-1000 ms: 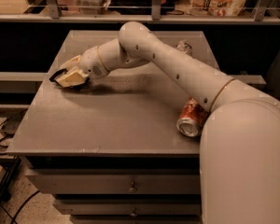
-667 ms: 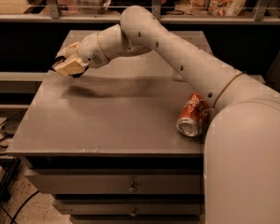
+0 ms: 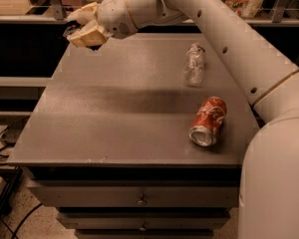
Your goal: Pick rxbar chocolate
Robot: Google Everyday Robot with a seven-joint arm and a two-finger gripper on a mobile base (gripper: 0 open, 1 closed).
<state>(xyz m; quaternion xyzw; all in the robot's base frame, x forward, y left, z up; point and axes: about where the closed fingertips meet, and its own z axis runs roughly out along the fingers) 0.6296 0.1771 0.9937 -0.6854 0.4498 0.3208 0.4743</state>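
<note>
My gripper (image 3: 81, 25) is raised above the far left corner of the grey table (image 3: 114, 108), well clear of its top. Its tan fingers (image 3: 89, 35) are closed on a small dark flat piece, the rxbar chocolate (image 3: 70, 30). Only a sliver of its black wrapper shows at the fingertips; the rest is hidden between the fingers. The white arm (image 3: 224, 29) reaches in from the right and crosses above the back of the table.
A red soda can (image 3: 208, 121) lies on its side near the table's right front. A clear plastic bottle (image 3: 194, 63) lies at the back right. Drawers (image 3: 142, 200) sit under the tabletop. Cables (image 3: 5, 138) lie on the floor at left.
The gripper has risen from the tabletop at the left and moved up and back, carrying the dark bar with it. The can and bottle have not moved.
</note>
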